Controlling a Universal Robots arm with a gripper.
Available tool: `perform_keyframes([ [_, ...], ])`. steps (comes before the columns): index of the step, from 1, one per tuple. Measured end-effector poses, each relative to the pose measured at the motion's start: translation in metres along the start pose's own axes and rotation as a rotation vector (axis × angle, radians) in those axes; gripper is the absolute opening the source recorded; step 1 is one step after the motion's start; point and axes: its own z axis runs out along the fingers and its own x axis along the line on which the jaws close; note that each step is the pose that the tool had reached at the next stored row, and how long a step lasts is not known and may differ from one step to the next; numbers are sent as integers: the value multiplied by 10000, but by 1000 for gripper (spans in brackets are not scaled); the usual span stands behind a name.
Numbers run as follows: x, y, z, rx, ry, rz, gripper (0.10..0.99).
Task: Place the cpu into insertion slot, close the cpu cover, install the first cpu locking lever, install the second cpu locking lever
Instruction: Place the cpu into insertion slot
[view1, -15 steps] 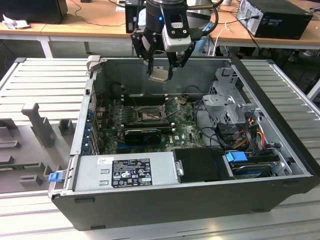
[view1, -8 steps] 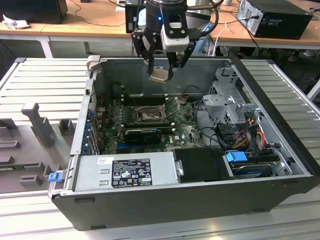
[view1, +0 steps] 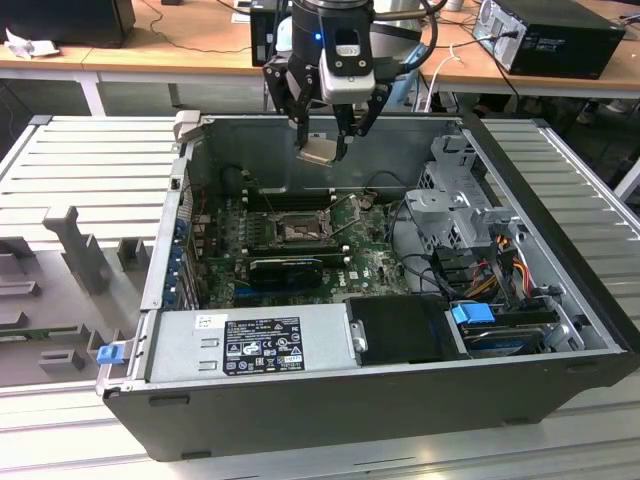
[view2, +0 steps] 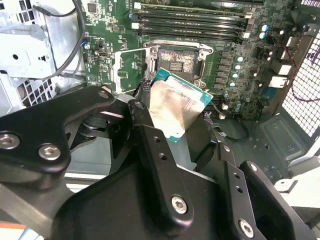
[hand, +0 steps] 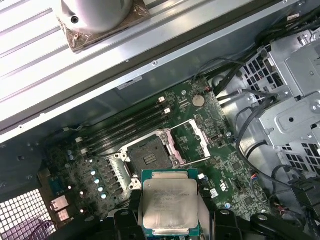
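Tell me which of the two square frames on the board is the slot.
The slot is the frame with the dark centre. The other, the cover, stands swung open beside it, green board showing through its cut-out.

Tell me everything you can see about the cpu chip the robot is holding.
The small square silvery-beige cpu has a dull, smudged metal top on a thin green base whose edge shows around it. The black robot hand grips it by opposite sides, metal top facing up, in the air above the green motherboard inside the open dark grey computer case. It is not seated: the square black insertion slot on the board lies bare, and nothing but the hand touches the chip.
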Motion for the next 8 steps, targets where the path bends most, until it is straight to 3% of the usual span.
perform_keyframes([
  [8, 1, 0, 3, -11, -54, 597, 529],
])
